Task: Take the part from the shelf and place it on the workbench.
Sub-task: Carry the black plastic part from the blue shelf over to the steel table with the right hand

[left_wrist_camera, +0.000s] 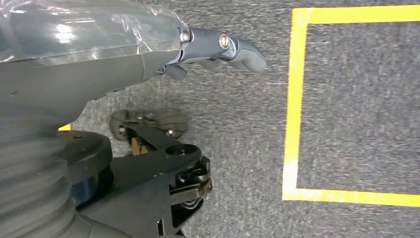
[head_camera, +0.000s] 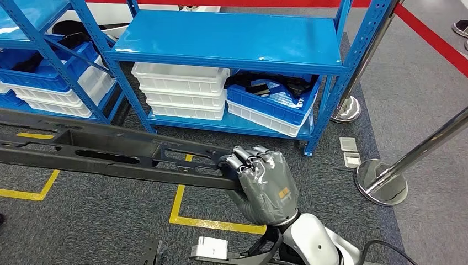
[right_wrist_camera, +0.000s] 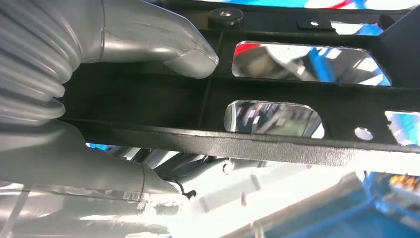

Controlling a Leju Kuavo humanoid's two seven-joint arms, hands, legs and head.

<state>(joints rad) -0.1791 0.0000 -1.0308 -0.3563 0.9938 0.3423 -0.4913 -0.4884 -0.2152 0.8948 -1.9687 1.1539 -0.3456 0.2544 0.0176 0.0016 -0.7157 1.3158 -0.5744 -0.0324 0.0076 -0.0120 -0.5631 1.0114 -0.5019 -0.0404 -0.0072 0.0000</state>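
Observation:
The part (head_camera: 110,152) is a long black metal frame with cut-out slots, lying level across the left and middle of the head view in front of the blue shelf (head_camera: 226,41). My right hand (head_camera: 265,179) grips its right end, fingers curled over the top edge. Close up in the right wrist view, the thumb (right_wrist_camera: 193,59) presses on the part (right_wrist_camera: 297,144) while the fingers wrap over its rail. My left hand (left_wrist_camera: 99,49) hangs over grey carpet with its fingers stretched out and nothing in it.
The shelf's lower level holds stacked white bins (head_camera: 182,91) and a blue bin (head_camera: 276,99) of dark pieces. Two chrome stanchions (head_camera: 381,182) (head_camera: 346,107) stand on the right. Yellow tape (head_camera: 182,212) marks boxes on the carpet.

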